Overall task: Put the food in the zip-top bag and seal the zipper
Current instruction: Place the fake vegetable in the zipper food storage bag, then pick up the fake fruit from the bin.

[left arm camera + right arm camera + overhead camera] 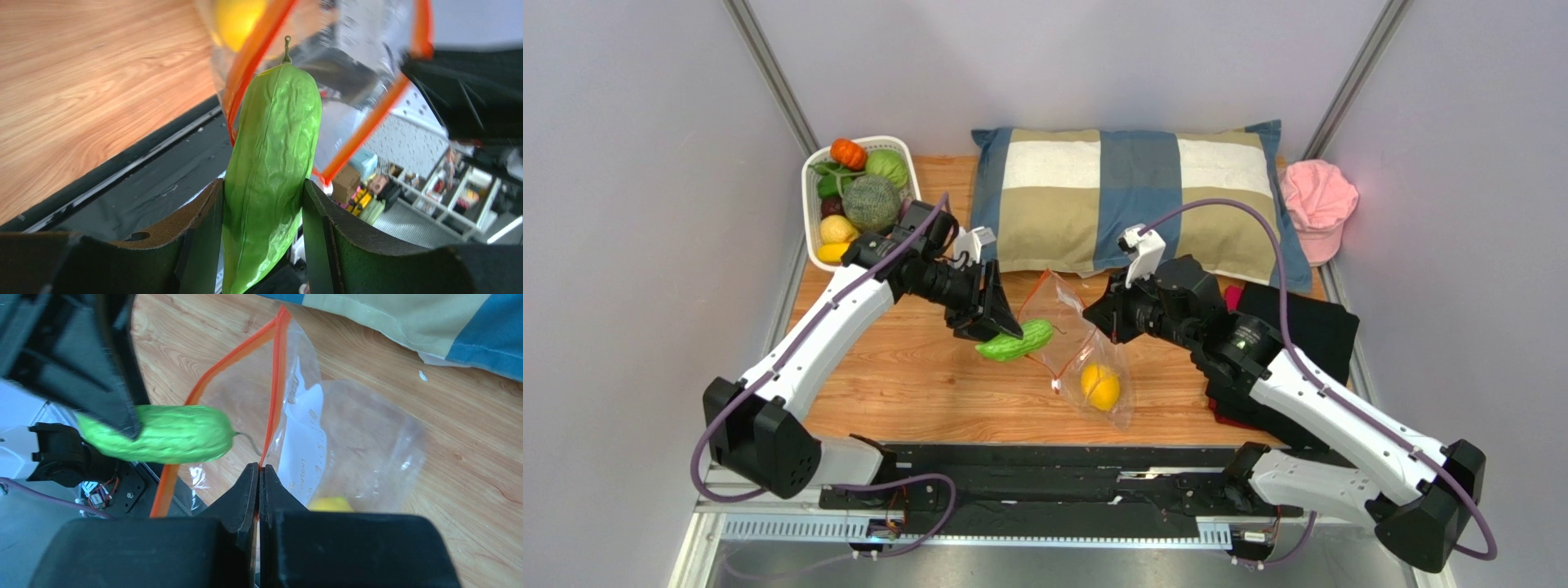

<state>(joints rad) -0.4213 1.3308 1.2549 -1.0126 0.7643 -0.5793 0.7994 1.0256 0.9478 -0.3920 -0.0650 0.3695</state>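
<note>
My left gripper [999, 321] is shut on a long green fruit [1016, 341], its stem end pointing at the open mouth of the zip-top bag [1090, 355]. In the left wrist view the green fruit [274, 165] fills the gap between both pads, its tip between the two sides of the orange-red zipper [248, 61]. My right gripper [259, 471] is shut on one side of the zipper [275, 398] and holds the mouth up and open. A yellow lemon [1100, 386] lies inside the bag. More food sits in the white basket [815, 214].
A checked pillow [1136, 196] lies across the back of the wooden table [891, 380]. A pink cap [1318, 202] and a dark cloth [1308, 325] sit at the right. The white basket stands at the back left corner.
</note>
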